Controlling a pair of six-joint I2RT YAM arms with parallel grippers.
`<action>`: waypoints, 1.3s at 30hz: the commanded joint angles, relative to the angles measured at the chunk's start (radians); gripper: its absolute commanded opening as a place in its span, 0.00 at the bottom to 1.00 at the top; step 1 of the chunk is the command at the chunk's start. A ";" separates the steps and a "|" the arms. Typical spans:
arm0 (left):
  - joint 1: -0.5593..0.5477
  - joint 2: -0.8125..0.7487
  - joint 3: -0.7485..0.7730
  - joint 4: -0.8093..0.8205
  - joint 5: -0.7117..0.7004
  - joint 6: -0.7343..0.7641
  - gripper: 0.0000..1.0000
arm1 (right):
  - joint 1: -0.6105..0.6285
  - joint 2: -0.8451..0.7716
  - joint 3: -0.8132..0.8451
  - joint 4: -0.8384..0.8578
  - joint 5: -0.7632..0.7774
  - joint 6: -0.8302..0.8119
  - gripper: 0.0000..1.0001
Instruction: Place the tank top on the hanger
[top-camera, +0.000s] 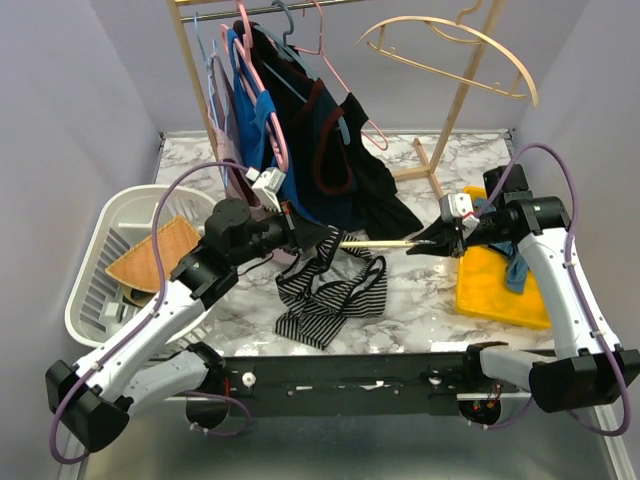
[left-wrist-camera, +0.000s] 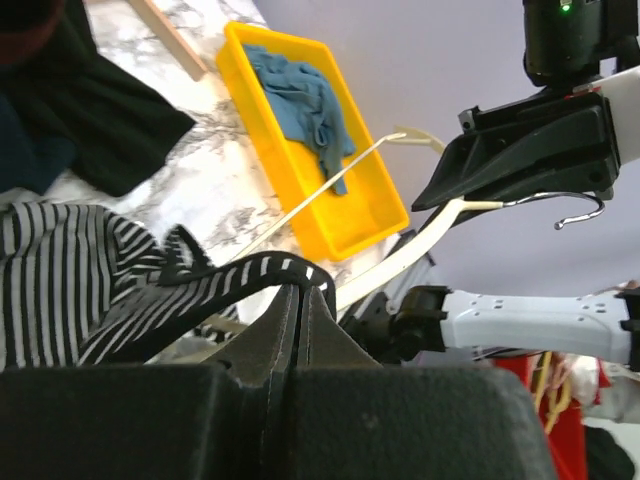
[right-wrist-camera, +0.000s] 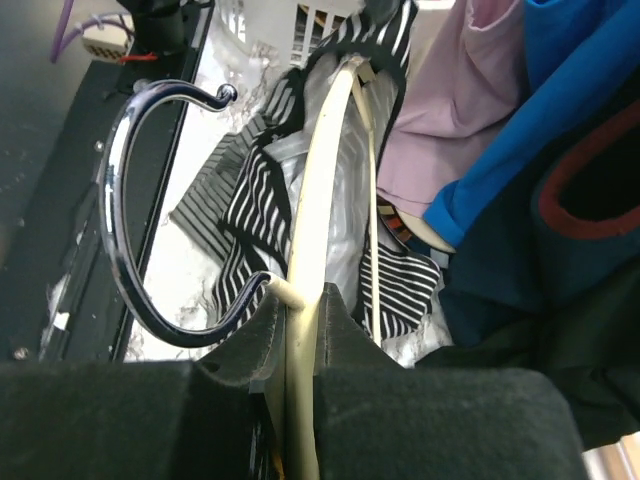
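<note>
The left claw (left-wrist-camera: 298, 300) is pinching the tank top (top-camera: 330, 295) by a black-edged strap (left-wrist-camera: 230, 280). The right claw (right-wrist-camera: 297, 305) is clamping the wooden hanger (right-wrist-camera: 318, 170) beside its chrome hook (right-wrist-camera: 113, 210). Ahead of that claw, the curved arm is entering thin striped cloth sagging over the counter (top-camera: 420, 305). Stretching the strap taut is likely mattering most.

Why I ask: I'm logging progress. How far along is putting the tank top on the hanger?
Done: both are grasped, and one hanger end appears tucked inside the tank top. In hand: left jaws shut on a strap, right jaws clamp the hanger beside its hook. Left: the other shoulder; much fabric lies on the table.
</note>
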 joint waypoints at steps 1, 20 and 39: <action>0.027 -0.058 0.082 -0.275 -0.038 0.189 0.00 | 0.003 -0.044 -0.023 -0.236 -0.070 -0.159 0.00; 0.030 0.065 0.238 -0.156 0.272 0.120 0.00 | 0.086 -0.143 -0.193 0.458 -0.095 0.615 0.00; 0.024 0.100 0.293 -0.051 0.202 0.056 0.25 | 0.177 -0.185 -0.279 1.141 -0.027 1.304 0.00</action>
